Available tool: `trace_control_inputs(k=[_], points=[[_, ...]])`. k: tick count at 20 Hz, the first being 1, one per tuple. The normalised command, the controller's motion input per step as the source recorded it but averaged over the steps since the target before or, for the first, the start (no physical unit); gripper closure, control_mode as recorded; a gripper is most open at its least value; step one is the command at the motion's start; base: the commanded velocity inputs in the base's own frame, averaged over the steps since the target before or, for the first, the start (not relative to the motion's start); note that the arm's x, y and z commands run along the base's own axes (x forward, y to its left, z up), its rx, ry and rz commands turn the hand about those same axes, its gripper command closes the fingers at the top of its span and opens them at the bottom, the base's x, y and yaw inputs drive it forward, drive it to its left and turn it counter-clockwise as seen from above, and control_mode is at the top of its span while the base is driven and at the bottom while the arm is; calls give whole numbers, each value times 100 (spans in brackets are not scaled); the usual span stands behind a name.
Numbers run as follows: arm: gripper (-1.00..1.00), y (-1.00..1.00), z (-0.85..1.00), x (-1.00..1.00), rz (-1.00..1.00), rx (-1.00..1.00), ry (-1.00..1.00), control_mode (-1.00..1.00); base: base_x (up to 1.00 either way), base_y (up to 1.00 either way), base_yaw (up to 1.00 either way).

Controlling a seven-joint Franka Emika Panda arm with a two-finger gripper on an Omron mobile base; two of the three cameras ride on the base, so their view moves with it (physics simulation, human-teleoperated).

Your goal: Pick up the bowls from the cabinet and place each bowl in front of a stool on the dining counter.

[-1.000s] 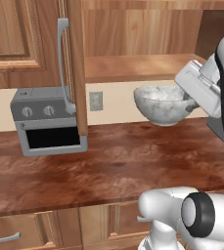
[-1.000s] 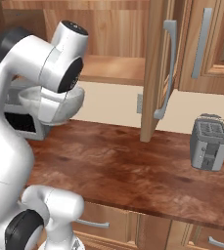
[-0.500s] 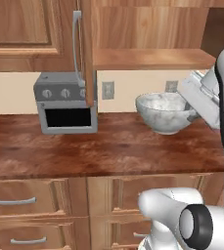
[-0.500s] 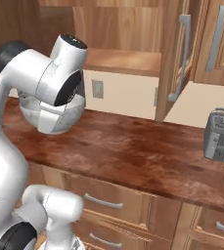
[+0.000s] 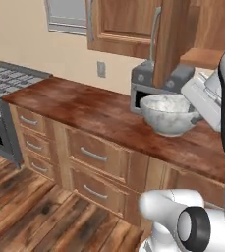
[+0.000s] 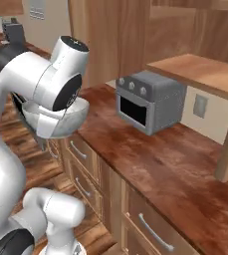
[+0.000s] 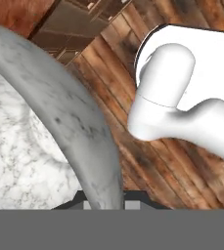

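A mottled grey-white stone-look bowl (image 5: 167, 114) hangs in the air above the front of a worktop, and my gripper (image 5: 196, 116) is shut on its right rim. In the right base view the same bowl (image 6: 56, 119) sits just under my white forearm, which hides the fingers. In the hand view the bowl's thick marbled rim (image 7: 69, 122) curves up from the gripper (image 7: 105, 197), whose jaws pinch it. The brown wood cabinet has an open door (image 5: 170, 39) with a silver bar handle and a plank shelf (image 6: 200, 72) behind the bowl.
A grey toaster oven (image 5: 144, 82) (image 6: 145, 99) stands on the red-brown worktop (image 5: 79, 106) (image 6: 175, 164) under the cabinet. Drawer fronts (image 5: 92, 157) run below it. A stove (image 5: 6, 78) stands at the far left. Plank floor (image 5: 30, 211) lies in front.
The whole scene has slid sideways in both base views: the base has turned, and the stove and floor have come into view. The bowl stays in the shut gripper.
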Motion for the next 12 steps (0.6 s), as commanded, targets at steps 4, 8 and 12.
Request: trace_control_inputs(k=[4,8,12], points=[[100,0,0,0,0,0,0,100,0,-1,100],[100,0,0,0,0,0,0,100,0,-5,100],[100,0,0,0,0,0,0,100,40,-13,86]])
